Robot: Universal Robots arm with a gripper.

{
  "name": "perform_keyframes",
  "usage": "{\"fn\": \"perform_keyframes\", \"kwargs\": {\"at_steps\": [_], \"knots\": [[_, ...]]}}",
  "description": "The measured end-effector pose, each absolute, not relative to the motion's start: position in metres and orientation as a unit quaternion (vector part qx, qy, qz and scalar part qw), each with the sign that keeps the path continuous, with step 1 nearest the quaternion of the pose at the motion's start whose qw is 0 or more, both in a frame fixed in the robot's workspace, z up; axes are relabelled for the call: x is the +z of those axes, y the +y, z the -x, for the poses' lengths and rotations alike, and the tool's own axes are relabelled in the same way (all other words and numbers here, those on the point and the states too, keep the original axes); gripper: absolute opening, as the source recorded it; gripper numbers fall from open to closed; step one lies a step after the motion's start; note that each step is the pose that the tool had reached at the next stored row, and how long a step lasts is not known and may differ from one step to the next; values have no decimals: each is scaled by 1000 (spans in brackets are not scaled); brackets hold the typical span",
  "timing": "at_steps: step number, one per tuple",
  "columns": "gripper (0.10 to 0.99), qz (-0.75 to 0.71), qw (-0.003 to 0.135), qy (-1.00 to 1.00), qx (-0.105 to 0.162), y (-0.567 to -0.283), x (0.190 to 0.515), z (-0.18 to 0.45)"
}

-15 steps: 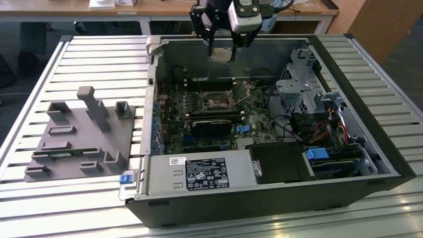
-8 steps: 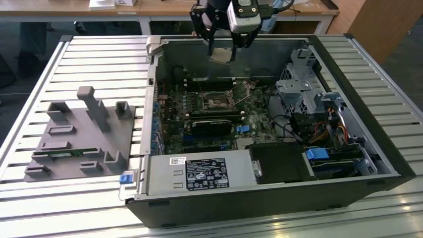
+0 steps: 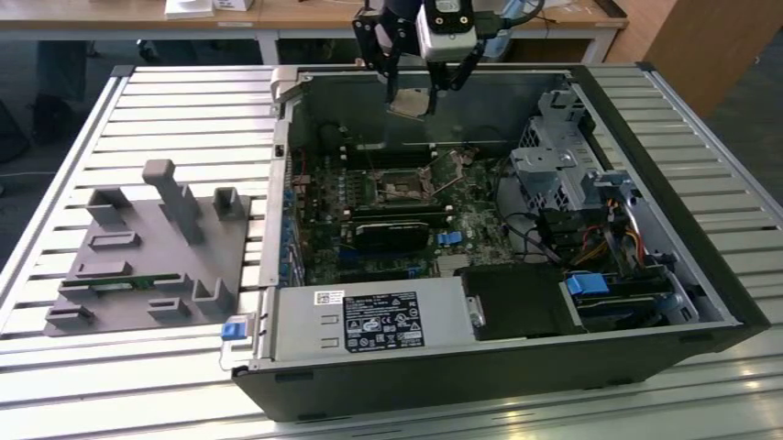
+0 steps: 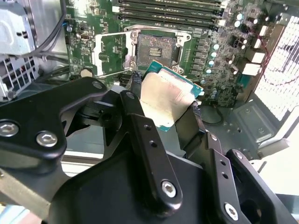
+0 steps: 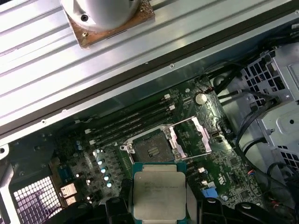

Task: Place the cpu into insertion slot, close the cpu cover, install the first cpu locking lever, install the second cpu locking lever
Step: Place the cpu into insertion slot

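1. While it hovers high over the open black metal computer case (image 3: 490,390), the black two-finger gripper (image 3: 419,92) clamps the small square silver-topped cpu (image 5: 159,193) by its edges.
2. Well below, the square dark-centred insertion slot (image 5: 150,150) lies bare, with the thin silver cpu cover (image 5: 204,136) swung open beside it.

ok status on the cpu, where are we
gripper jaws shut on cpu, held above the motherboard. insertion slot bare, cpu cover open. nothing seen between cpu and slot.
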State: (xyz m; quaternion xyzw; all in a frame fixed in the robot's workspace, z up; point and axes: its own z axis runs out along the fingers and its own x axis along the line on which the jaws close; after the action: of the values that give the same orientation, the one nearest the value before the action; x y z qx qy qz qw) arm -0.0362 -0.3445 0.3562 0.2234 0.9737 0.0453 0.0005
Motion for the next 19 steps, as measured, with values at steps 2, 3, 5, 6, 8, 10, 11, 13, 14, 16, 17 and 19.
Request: {"fn": "perform_keyframes", "kwargs": {"at_steps": [2,3,5,6,8,10,11,13,14,16,17,19], "knots": [[541,-237,1,970,45,-345,356,36],[541,-243,1,969,45,-345,356,36],[541,-254,2,966,45,-345,355,36],[541,-258,2,965,45,-345,355,36],[541,-265,2,963,45,-345,355,36],[541,-272,3,961,45,-345,355,36],[541,-275,3,960,45,-345,355,36],[541,-282,3,958,45,-345,354,36],[541,-285,3,958,45,-345,354,36],[541,-290,4,956,45,-345,354,36],[541,-293,4,955,45,-345,354,36],[541,-298,4,953,45,-345,354,36]]}}
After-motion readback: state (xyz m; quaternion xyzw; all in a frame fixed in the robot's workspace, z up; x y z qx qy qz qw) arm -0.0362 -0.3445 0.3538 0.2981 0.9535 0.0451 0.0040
